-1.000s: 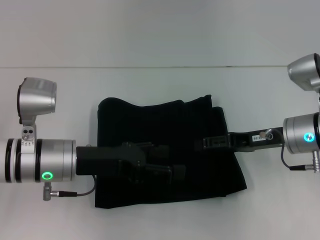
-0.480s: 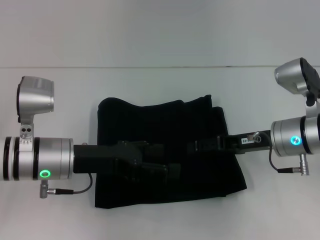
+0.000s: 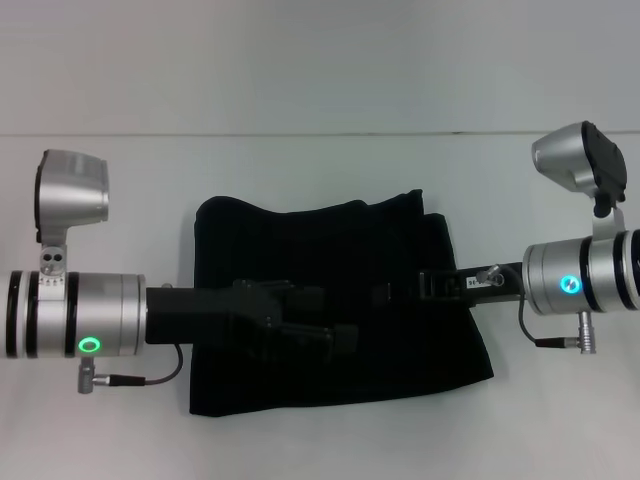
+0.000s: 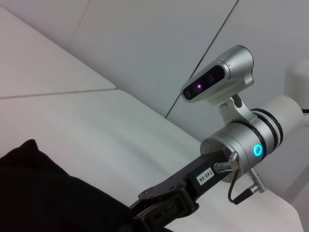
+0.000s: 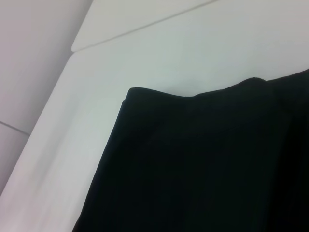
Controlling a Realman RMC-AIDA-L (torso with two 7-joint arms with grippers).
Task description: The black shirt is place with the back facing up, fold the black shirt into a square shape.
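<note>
- White table surface [image 3: 300, 170] fills the head view; a second white tabletop adjoins its far edge.
- Head view: the black shirt [image 3: 330, 240] lies flat at the table's centre, folded into a rough rectangle, plain side up, with a second layer showing along its right edge.
- Head view: the left gripper [image 3: 335, 335] reaches in from the left and sits over the shirt's middle. Black fingers against black fabric; they are apart.
- Head view: the right gripper [image 3: 390, 292] reaches in from the right, over the shirt's right half, near the left gripper. Its finger state cannot be told.
- Left wrist view: a corner of the shirt [image 4: 43, 193] rests on the table [image 4: 96, 125]. The right gripper [image 4: 159, 212] enters over the fabric; its tips are cut off at the picture's edge. The right arm's wrist camera [image 4: 217, 77] sits above its silver cuff.
- Right wrist view: the shirt [image 5: 203, 164] covers most of the picture, with one rounded corner and a folded edge lying flat on the table [image 5: 145, 63]. No fingers are visible.
</note>
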